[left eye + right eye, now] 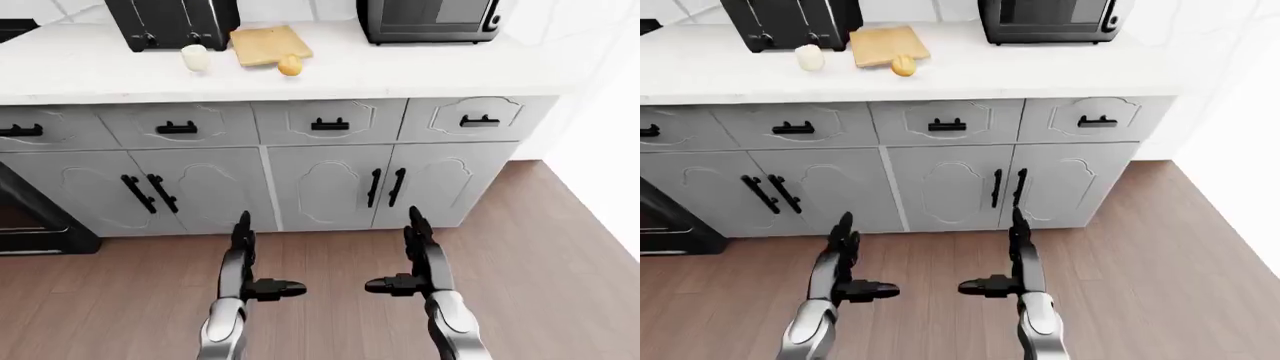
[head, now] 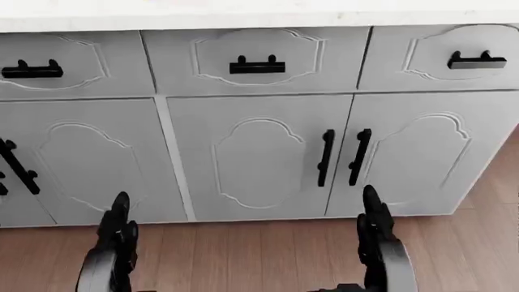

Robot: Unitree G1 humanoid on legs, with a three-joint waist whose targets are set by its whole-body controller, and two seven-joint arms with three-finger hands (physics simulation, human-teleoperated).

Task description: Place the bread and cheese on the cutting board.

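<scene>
A tan wooden cutting board [image 1: 270,44] lies on the white counter [image 1: 400,71] near the top of the left-eye view. A round golden bread roll [image 1: 290,66] sits on the counter at the board's lower right corner. A pale cream cheese piece [image 1: 195,57] stands on the counter left of the board. My left hand [image 1: 262,262] and right hand [image 1: 400,259] are both open and empty, held low above the floor, far below the counter.
A black toaster [image 1: 172,22] stands left of the board and a black microwave [image 1: 430,19] right of it. Grey cabinet doors and drawers [image 1: 330,180] with black handles fill the middle. A dark oven [image 1: 30,217] is at the left edge. Wooden floor lies below.
</scene>
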